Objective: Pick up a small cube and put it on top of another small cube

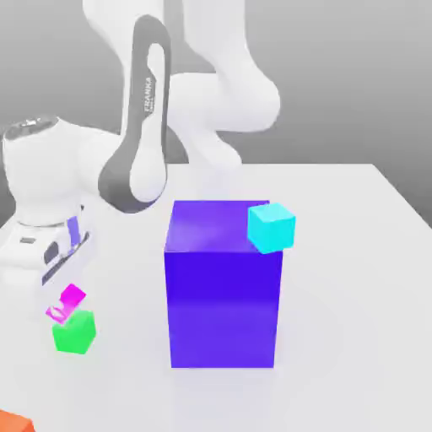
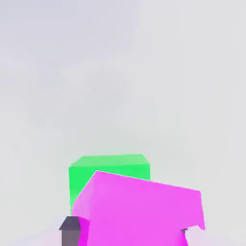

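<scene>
Magenta cube (image 2: 144, 206), tilted near green cube (image 1: 74, 332): likely light, stiff; best pinched mid-face, end effector (image 2: 127, 231) closed on it.

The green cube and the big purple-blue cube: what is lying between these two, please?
In the exterior view, only bare tabletop lies between the green cube and the purple-blue cube.

Small cube (image 1: 74, 332) left of big block (image 1: 223, 307), exterior view.
</scene>
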Action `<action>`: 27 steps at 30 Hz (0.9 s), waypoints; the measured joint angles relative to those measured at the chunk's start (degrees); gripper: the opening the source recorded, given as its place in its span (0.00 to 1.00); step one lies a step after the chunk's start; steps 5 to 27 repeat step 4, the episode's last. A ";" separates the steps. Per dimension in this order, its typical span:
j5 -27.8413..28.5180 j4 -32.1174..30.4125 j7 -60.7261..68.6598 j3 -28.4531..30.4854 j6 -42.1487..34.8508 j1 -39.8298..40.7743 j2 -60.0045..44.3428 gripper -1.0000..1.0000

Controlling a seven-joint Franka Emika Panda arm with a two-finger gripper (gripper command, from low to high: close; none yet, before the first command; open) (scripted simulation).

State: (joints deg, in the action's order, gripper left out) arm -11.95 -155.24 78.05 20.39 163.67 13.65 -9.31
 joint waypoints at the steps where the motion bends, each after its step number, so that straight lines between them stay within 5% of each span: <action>1: 0.00 0.00 0.00 0.00 -0.01 0.00 0.00 1.00; 27: 0.00 0.00 0.00 0.00 -0.01 0.00 0.00 1.00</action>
